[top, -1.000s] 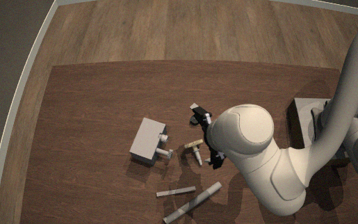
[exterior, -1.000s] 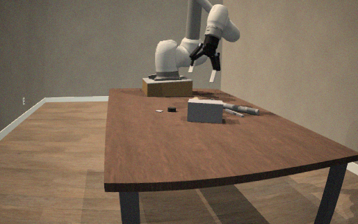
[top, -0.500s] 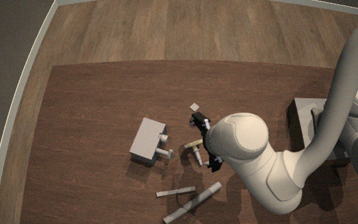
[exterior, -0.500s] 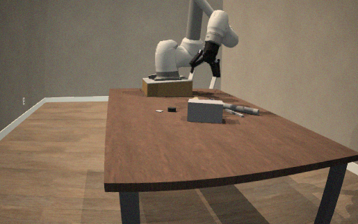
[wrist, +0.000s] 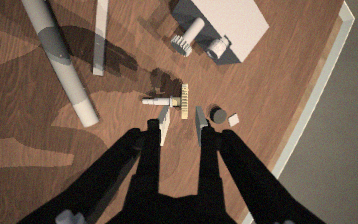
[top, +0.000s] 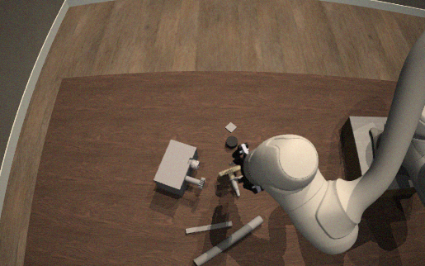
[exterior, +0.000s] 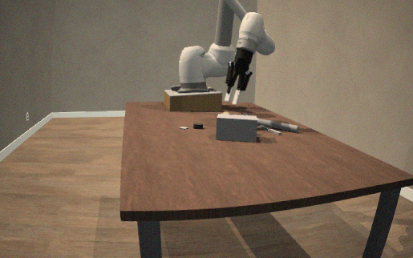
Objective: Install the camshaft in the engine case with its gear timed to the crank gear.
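The grey engine case [top: 175, 166] stands upright on the table and also shows in the exterior view [exterior: 236, 127] and the wrist view [wrist: 225, 22]. On its front are a shaft with the small crank gear [top: 201, 182] [wrist: 181, 45] and a short open bearing [top: 194, 163] [wrist: 216, 46]. The camshaft [top: 231, 175] [wrist: 172, 101], a pale shaft with a tan big gear, lies on the table a little in front of the case. My gripper [exterior: 232, 96] [wrist: 182, 114] hangs well above the camshaft, fingers pointing down. The fingers stand a narrow gap apart with nothing between them.
A black puck [top: 231, 141] [wrist: 218, 115] and a small square tile [top: 230, 126] [wrist: 234, 119] lie beside the camshaft. A flat bar [top: 208, 227] [wrist: 100, 35] and a long grey cylinder [top: 229, 239] [wrist: 60, 57] lie on its other side. The robot's base block [exterior: 192, 100] stands at the table's far end.
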